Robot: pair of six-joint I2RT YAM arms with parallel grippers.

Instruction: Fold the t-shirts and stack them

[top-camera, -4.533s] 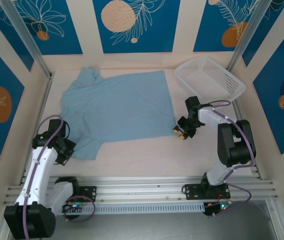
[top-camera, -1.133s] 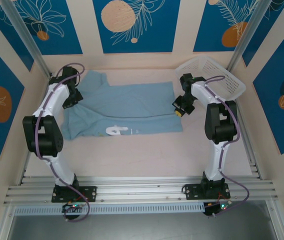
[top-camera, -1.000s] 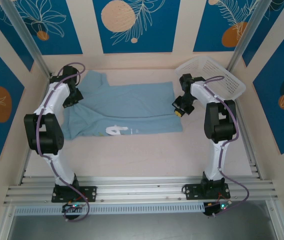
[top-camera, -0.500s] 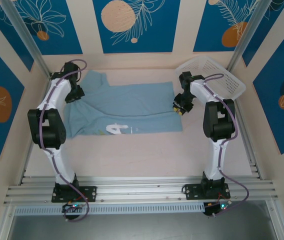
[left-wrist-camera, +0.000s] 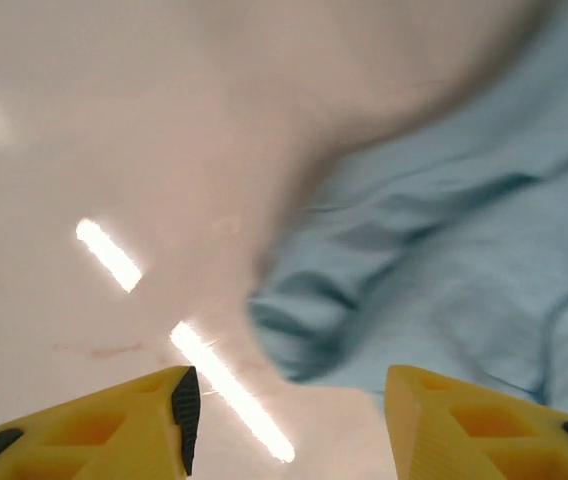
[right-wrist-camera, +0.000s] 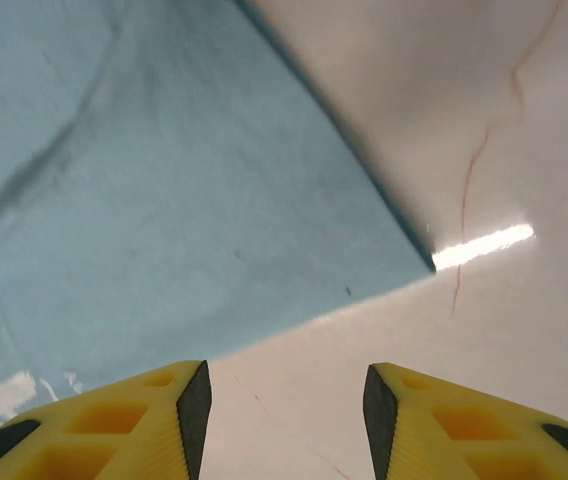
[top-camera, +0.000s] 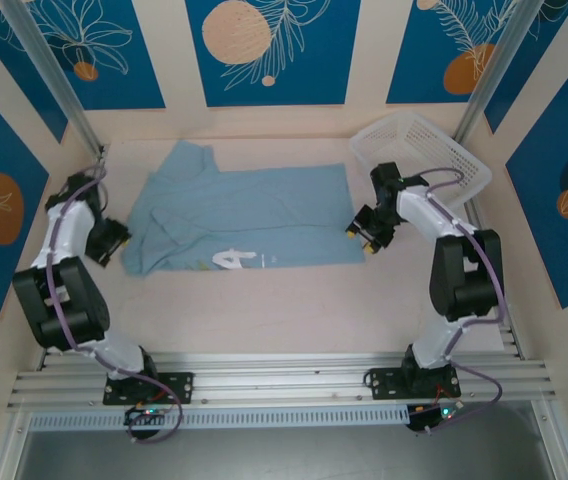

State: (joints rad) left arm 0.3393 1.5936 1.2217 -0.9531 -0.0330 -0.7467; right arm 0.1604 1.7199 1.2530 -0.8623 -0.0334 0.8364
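I am logging the t-shirt (top-camera: 244,225) half-folded, left end effector (left-wrist-camera: 289,400) and right end effector (right-wrist-camera: 286,400) parted, empty; remaining folds and stacking pending

A pale pinkish table (top-camera: 264,300) fills the middle. Cream walls close it in at 9, 12 and 3 o'clock, hung with blue panels (top-camera: 264,50) that carry white leaf outlines and orange circles. Two slanted metal posts (top-camera: 54,80) rise at 10 and 2 o'clock. At 6 o'clock, silver rails (top-camera: 284,385) run along the near edge above a grey floor (top-camera: 284,455). Up close, the tabletop throws back bright streaks of light (left-wrist-camera: 114,258) and shows thin reddish lines (right-wrist-camera: 464,190).
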